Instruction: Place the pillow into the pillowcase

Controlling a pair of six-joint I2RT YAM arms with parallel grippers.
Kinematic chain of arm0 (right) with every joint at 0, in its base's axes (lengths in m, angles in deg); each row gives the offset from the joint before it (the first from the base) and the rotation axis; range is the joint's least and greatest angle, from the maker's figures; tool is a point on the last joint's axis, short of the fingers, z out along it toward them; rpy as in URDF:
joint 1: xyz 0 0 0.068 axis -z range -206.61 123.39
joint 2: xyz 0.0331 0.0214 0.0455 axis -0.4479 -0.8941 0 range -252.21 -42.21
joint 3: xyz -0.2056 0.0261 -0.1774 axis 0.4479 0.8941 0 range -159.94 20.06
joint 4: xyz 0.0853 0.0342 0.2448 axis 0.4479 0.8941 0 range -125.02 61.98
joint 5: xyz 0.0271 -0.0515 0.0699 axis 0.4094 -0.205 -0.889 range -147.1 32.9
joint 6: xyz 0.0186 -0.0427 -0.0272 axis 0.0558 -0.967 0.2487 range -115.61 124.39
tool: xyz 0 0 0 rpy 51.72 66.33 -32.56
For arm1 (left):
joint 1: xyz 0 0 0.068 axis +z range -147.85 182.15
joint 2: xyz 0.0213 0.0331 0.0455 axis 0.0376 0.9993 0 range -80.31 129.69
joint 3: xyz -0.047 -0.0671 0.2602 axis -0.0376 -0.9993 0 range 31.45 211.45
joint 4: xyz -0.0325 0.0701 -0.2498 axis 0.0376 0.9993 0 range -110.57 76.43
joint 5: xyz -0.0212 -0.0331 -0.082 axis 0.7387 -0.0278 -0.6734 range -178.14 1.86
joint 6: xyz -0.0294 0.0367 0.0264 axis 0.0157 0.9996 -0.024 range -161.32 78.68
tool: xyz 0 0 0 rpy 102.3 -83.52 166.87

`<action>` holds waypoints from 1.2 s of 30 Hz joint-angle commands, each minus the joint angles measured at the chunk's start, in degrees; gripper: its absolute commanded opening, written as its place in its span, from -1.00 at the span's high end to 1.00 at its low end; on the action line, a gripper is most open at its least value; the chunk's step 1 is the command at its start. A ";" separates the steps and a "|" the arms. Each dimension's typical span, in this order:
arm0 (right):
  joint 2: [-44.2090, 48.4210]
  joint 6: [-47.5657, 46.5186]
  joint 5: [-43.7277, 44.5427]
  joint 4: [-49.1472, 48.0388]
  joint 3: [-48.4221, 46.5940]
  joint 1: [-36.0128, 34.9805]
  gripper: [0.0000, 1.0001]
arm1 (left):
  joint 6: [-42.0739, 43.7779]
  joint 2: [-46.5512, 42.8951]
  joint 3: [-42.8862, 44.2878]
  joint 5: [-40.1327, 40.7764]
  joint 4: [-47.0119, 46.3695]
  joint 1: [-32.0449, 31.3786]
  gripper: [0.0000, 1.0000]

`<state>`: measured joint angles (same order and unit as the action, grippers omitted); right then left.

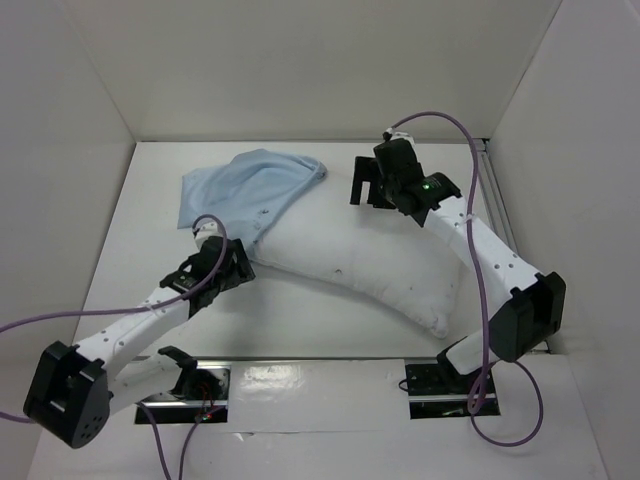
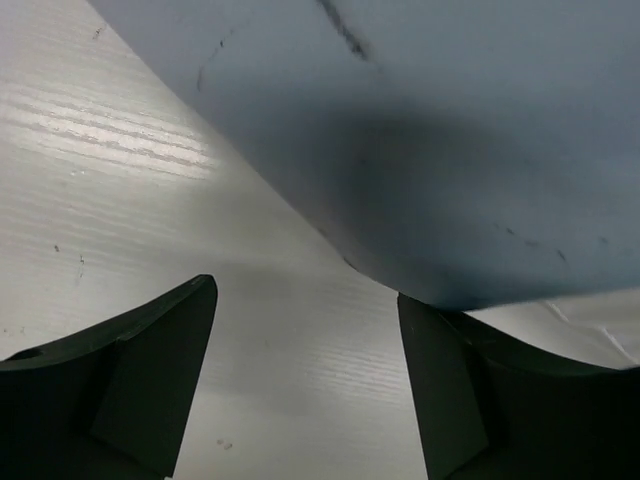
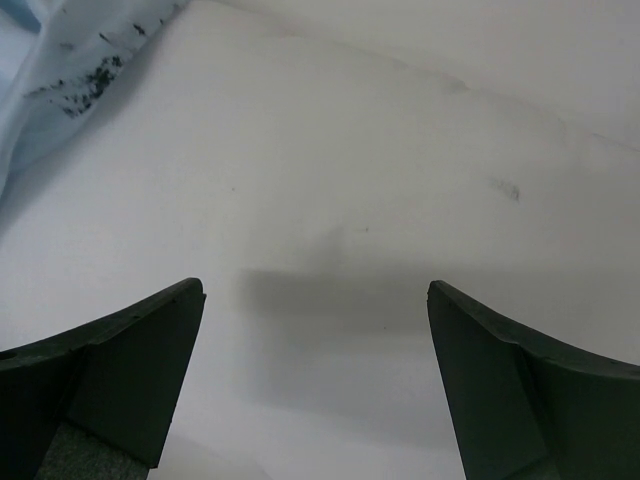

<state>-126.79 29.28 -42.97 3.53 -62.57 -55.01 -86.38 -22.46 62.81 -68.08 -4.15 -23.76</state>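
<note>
Left gripper [image 1: 232, 262] seen low over table [image 1: 320, 335], left of centre; jaws spread wide, nothing clamped; right finger [image 2: 450, 390] set just beside near edge of pillowcase [image 1: 250, 185]. Pillowcase spread wrinkled toward far-left corner, overlapping left end of pillow [image 1: 370, 270]. Pillow laid diagonally, curved, from mid-table toward near-right corner, mostly uncovered. Right gripper [image 1: 365, 183] held above pillow's far edge; jaws spread wide, nothing gripped.

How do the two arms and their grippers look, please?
The left arm and right arm are white with black joints. The left gripper and right gripper are black, two-fingered. A purple cable follows each arm; a green light glows near the right wrist.
</note>
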 commanded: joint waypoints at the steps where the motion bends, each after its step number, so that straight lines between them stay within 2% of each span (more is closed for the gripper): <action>1: 3.62 -3.52 -0.77 4.95 -1.39 -0.95 -1.00 | -1.26 4.28 1.25 2.36 -8.85 0.86 -0.71; 3: 3.63 -4.31 -0.77 7.23 -1.39 -2.00 -1.00 | -1.26 7.01 1.25 1.58 -11.84 0.86 -0.67; 6: 3.63 -5.45 -0.77 9.79 -0.87 -3.33 -1.00 | -1.26 9.74 1.78 3.31 -12.65 1.39 -0.43; 10: 3.63 -9.50 -4.46 10.84 2.73 -6.48 -1.00 | -2.14 12.55 4.58 6.57 -13.17 1.92 0.12; 11: 3.63 -10.03 -3.85 10.85 3.96 -7.27 -1.00 | -2.14 13.17 6.25 7.19 -11.87 1.92 0.37; 14: 3.63 -10.91 1.22 11.38 5.19 -11.58 -1.00 | -1.53 14.40 8.19 8.42 -10.28 1.92 0.71; 15: 3.63 -10.91 2.82 11.38 5.20 -13.59 -1.00 | -1.52 14.40 8.20 8.42 -10.27 1.92 1.00; 20: -0.76 -11.44 5.47 4.63 7.13 -14.66 -1.00 | 2.59 13.18 10.04 6.50 -9.75 0.17 1.00; 22: -5.06 -10.74 5.47 0.16 7.13 -14.66 -0.95 | 5.40 13.17 12.76 1.69 -8.96 -0.37 1.00; 23: -6.81 -10.73 4.77 -1.35 6.61 -14.66 -0.70 | 7.68 13.69 15.99 -0.43 -8.17 -0.37 1.00; 24: -10.75 -10.73 2.50 -2.76 4.52 -14.14 -0.24 | 8.84 14.22 17.93 -2.63 -7.29 -0.89 1.00; 25: -12.61 -10.12 2.48 -4.25 2.76 -12.83 0.32 | 9.63 15.53 20.13 -7.09 -6.33 -0.90 1.00; 26: -14.37 -9.07 2.48 -4.27 0.65 -12.12 0.99 | 11.12 16.33 22.41 -9.05 -4.14 -1.42 1.00; 29: -18.86 -8.54 4.85 -5.41 -9.63 -9.40 1.00 | 14.02 19.92 33.22 -16.78 -1.84 -2.04 1.00; 34: -22.47 -8.54 8.18 -4.45 -31.39 -5.61 1.00 | 18.24 28.28 59.49 -25.14 6.93 -2.74 1.00; 36: -23.09 -9.06 8.72 -4.44 -35.13 -5.61 1.00 | 19.56 30.21 65.82 -29.53 9.05 -2.74 1.00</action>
<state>-150.50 19.31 -34.86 7.29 -88.93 -59.77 -70.64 7.72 119.26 -84.74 3.55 -25.07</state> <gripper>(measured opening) 0.026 0.031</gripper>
